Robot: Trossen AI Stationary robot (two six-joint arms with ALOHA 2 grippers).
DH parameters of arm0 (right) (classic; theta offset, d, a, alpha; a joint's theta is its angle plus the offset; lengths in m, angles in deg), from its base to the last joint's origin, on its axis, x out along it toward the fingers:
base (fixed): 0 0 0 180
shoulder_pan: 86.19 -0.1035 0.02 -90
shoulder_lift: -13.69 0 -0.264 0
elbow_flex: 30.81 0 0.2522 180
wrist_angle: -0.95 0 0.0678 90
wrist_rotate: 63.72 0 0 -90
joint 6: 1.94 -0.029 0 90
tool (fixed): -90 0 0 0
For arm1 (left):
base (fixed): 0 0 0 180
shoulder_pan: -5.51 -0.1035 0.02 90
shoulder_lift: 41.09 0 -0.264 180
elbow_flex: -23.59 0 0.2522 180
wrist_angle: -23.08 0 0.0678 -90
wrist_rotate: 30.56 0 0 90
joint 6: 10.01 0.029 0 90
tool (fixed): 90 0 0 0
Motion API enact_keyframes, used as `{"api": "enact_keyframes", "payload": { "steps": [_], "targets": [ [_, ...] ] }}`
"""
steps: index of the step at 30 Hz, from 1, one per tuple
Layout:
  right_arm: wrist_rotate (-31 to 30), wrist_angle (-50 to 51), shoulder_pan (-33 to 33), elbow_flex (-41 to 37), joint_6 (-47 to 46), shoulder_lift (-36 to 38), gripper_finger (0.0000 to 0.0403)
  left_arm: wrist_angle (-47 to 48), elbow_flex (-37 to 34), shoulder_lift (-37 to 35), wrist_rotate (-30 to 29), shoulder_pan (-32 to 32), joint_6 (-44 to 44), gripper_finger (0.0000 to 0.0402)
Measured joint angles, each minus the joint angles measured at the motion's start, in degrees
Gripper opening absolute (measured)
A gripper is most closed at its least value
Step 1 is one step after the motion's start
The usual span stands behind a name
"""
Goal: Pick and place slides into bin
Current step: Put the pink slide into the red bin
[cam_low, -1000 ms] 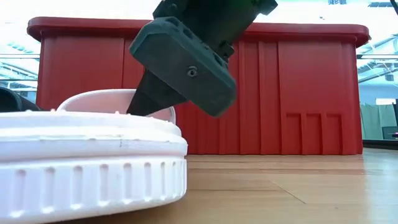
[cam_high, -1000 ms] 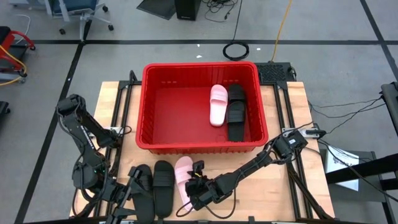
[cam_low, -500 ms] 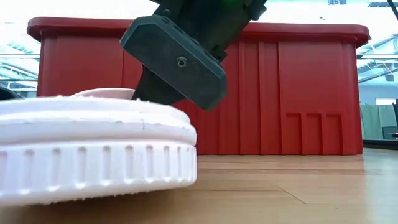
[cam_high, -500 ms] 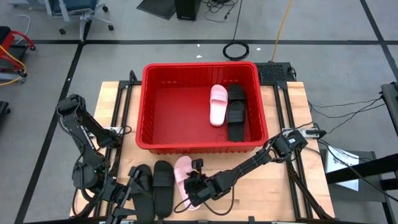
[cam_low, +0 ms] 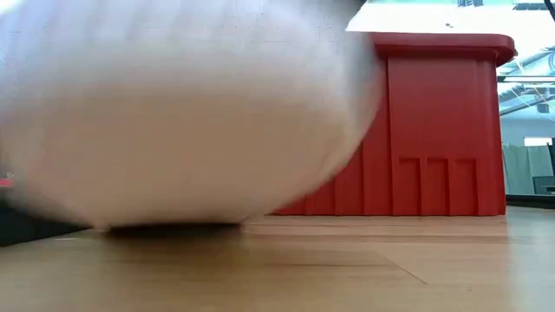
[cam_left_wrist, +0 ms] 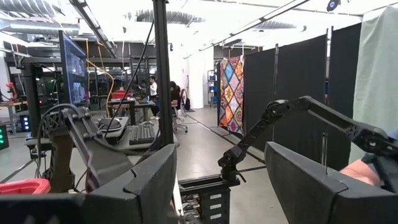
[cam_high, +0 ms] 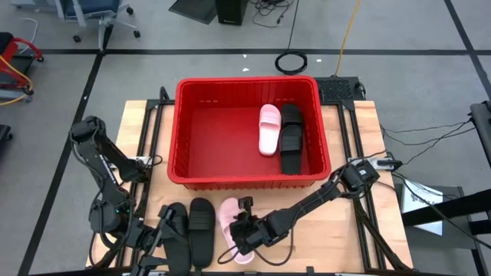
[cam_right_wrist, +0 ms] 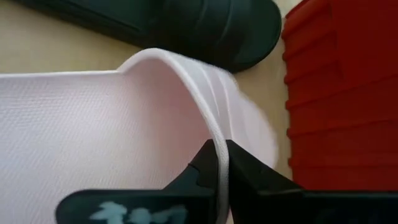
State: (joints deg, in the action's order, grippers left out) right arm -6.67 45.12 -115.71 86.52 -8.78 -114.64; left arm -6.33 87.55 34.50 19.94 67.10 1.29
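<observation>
A light pink slide (cam_high: 230, 218) lies at the table's near side in front of the red bin (cam_high: 184, 138). My right gripper (cam_high: 242, 234) is shut on its strap. In the low view the pink slide (cam_low: 173, 113) fills most of the picture as a blur. Two black slides (cam_high: 201, 230) (cam_high: 173, 228) lie sole-down on the table to its left. Another pink slide (cam_high: 268, 129) and one black slide (cam_high: 291, 138) lie inside the bin. My left gripper (cam_left_wrist: 217, 186) is open and empty at the near left, pointing into the room. My right gripper pinches the free edge of the pink slide's strap (cam_right_wrist: 217, 146) between its two fingertips (cam_right_wrist: 202, 168): one finger under the strap, one outside. The fingers come at a slant from the table's right. Whether the sole is clear of the table, I cannot tell.
The bin's near wall (cam_low: 434, 130) stands just behind the pink slide. Bare wood (cam_high: 345, 230) shows at the near right, crossed by my right arm. Cables and frame rails run along both table sides.
My right gripper has closed on the pink slide's strap. It has then drawn the slide toward the table's near edge. The slide has swung a little and now looms much larger and higher in the low view.
</observation>
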Motion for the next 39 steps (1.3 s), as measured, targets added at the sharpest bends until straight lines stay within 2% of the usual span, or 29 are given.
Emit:
{"api": "enact_keyframes", "payload": {
  "steps": [6,15,20,27,30,35,39],
  "targets": [
    [2.3,2.7,-1.7,0.0,-1.4,3.6,0.0006,0.0,0.0,0.0,0.0,0.0,-0.2,0.025],
    [13.7,-1.7,-4.6,0.0,-1.3,8.5,0.0006,-0.2,0.0,0.0,0.0,0.0,-0.2,0.025],
    [17.9,-6.3,-6.0,0.0,3.7,10.3,0.0007,-0.3,0.0,0.0,0.0,0.0,-0.2,0.025],
    [18.2,-11.2,-6.2,0.0,11.2,14.2,0.0008,-1.2,0.0,-0.1,-0.2,0.0,0.2,0.025],
    [18.2,-11.3,-5.7,0.0,13.8,17.6,0.0008,-4.3,0.0,-0.3,-3.2,0.0,0.6,0.025],
    [18.0,-10.6,-4.1,0.0,17.3,24.1,0.0008,-8.3,0.0,-0.6,-9.2,0.0,8.5,0.025],
    [17.2,-8.7,-2.2,0.0,18.9,29.4,0.0008,-9.5,0.0,-4.3,-11.8,-0.2,14.5,0.025]
  ]
}}
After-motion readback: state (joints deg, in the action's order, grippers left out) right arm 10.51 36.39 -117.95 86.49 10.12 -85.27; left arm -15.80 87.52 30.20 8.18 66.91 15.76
